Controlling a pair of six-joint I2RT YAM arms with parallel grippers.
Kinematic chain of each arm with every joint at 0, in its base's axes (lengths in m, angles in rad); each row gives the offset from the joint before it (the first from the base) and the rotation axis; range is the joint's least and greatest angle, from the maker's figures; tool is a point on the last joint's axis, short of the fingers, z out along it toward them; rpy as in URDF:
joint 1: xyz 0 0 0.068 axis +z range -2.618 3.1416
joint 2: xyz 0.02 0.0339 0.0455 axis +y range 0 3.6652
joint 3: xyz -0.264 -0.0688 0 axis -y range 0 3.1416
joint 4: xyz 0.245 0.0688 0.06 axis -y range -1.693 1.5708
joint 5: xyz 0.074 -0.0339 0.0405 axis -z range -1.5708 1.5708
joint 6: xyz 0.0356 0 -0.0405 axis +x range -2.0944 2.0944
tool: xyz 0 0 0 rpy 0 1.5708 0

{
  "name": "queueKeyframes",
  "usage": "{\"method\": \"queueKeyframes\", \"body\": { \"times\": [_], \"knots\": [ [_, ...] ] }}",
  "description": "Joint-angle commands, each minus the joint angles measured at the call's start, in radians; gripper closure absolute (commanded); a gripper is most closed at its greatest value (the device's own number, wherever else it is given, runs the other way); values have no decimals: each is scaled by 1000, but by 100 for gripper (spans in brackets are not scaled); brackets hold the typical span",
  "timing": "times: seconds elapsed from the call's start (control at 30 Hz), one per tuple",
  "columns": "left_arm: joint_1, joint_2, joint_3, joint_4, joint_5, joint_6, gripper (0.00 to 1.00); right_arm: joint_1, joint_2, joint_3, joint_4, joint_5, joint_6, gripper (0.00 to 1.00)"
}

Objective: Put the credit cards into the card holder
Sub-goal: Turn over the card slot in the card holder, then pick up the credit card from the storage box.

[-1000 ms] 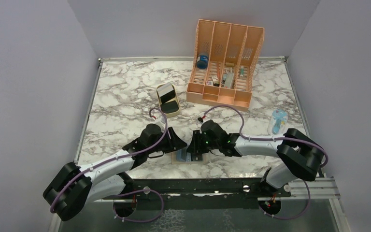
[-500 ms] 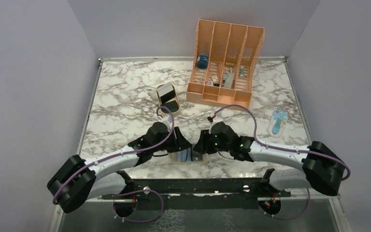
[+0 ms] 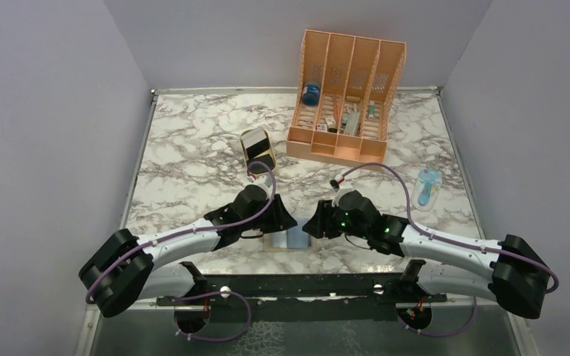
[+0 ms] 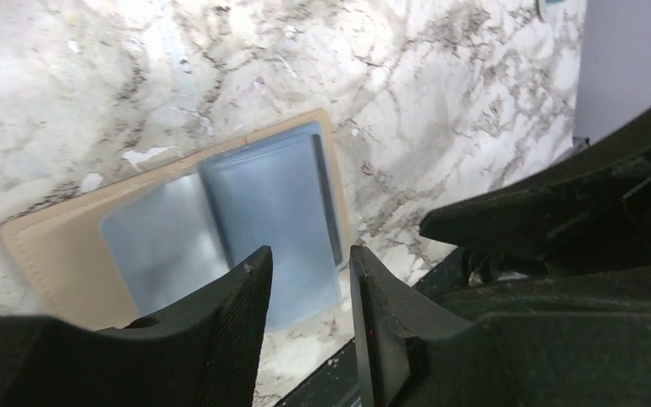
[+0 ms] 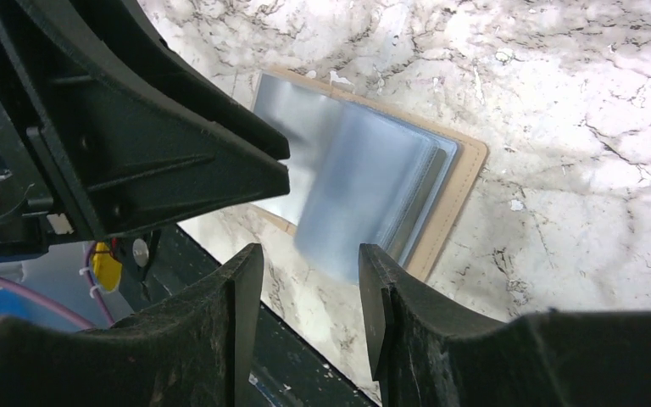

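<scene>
The card holder [image 3: 289,239] lies open near the table's front edge, tan with light-blue pockets. It shows in the left wrist view [image 4: 178,229] and the right wrist view [image 5: 373,178]. A black card [image 3: 263,159] and a silver-grey card [image 3: 253,140] sit in a tan oval tray [image 3: 270,173] further back. My left gripper [image 3: 285,220] [image 4: 309,263] hovers over the holder's middle, open and empty. My right gripper [image 3: 314,225] [image 5: 309,259] hovers at its right edge, open and empty.
A big orange slotted organizer [image 3: 345,96] stands at the back, with a blue jar [image 3: 311,94] and small items inside. A blue-and-white object [image 3: 426,187] lies at the right. A black rail [image 3: 304,285] runs along the front edge, close below the holder.
Both grippers have shifted slightly to the right. The right gripper has moved higher. The open card holder shows more between them.
</scene>
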Motion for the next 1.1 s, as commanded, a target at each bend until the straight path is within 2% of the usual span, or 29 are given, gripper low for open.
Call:
{"method": "queueKeyframes", "body": {
  "times": [0.0,0.23,0.47,0.73,0.9,1.07],
  "knots": [
    [-5,-26,50,-135,-113,43,60,5,6,-13,40,-23,6,53],
    [-5,-62,122,-349,-268,107,61,5,45,9,25,-22,12,53],
    [43,8,334,-547,-406,354,55,4,-17,4,9,-14,-10,49],
    [258,150,588,-627,-355,674,53,5,-64,-5,-35,-21,0,50],
    [296,233,737,-628,-274,799,53,5,-90,-25,-30,-8,-21,51],
    [303,272,781,-616,-215,857,52,4,-52,0,-73,18,1,51]
  ]
}}
